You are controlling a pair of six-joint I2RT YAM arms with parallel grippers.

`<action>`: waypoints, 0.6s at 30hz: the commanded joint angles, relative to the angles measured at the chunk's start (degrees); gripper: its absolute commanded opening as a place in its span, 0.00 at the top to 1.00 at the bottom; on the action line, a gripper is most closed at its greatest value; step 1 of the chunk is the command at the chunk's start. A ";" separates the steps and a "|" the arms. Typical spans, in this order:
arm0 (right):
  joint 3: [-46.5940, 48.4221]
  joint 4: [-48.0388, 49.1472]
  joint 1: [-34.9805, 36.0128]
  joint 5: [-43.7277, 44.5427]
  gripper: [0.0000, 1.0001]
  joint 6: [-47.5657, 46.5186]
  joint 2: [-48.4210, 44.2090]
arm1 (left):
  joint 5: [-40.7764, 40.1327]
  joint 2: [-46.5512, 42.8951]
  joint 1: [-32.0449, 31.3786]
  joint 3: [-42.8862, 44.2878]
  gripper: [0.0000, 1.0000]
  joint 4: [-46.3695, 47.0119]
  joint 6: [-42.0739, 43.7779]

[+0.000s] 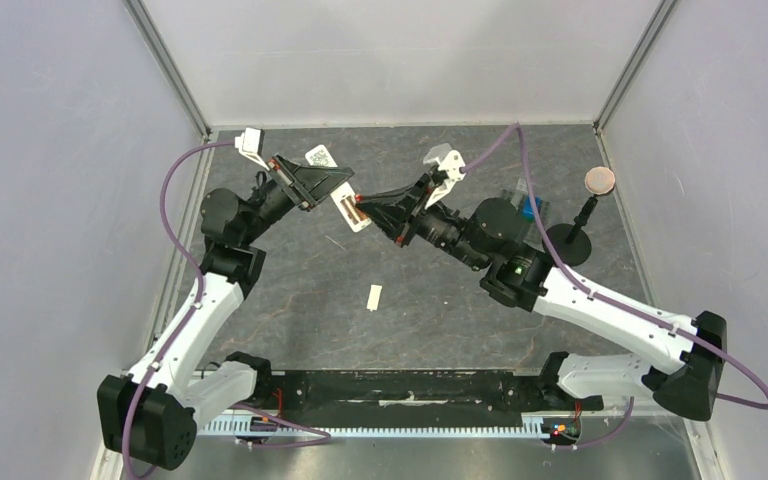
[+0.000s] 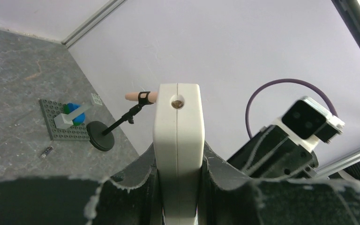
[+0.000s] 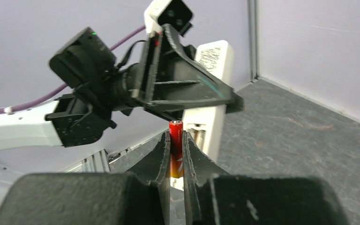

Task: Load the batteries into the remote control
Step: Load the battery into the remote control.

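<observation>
1. The right hand [image 3: 176,140] is clamped on the red battery [image 3: 176,147]. The battery is pinched between the two fingers, and its capped tip sticks out past the fingertips.
2. The battery's long axis is laid along the fingers. Its tip is aimed at the near end of the remote [image 3: 206,108] and is seen just beside it; whether they touch cannot be told.
3. The left hand [image 2: 177,164] is closed on the remote's front and back faces, and the remote is held clear of the counter [image 1: 440,300].
4. From above, the remote is seen running diagonally, with its code-sticker end farther back and to the left.
5. An open slot is seen at the remote's near end; what is in it cannot be told.
6. A dark battery [image 2: 46,151] lies on the counter just beside a grey plate [image 2: 51,129] carrying blue and white blocks [image 2: 70,116].
7. A small white cover piece [image 1: 374,298] lies flat on the counter, well apart from both hands.
</observation>
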 commanded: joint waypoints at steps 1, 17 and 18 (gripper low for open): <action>4.40 2.32 2.79 1.15 1.00 -4.87 0.63 | -0.02 -0.13 -0.33 1.79 0.98 0.77 -1.79; 5.90 2.13 4.89 5.30 1.00 -9.36 5.27 | 1.78 -1.09 -0.42 2.67 0.98 -0.37 -1.45; 6.01 2.09 4.90 5.28 1.00 -9.34 5.40 | 1.94 -1.17 -0.43 2.67 0.98 -0.35 -1.40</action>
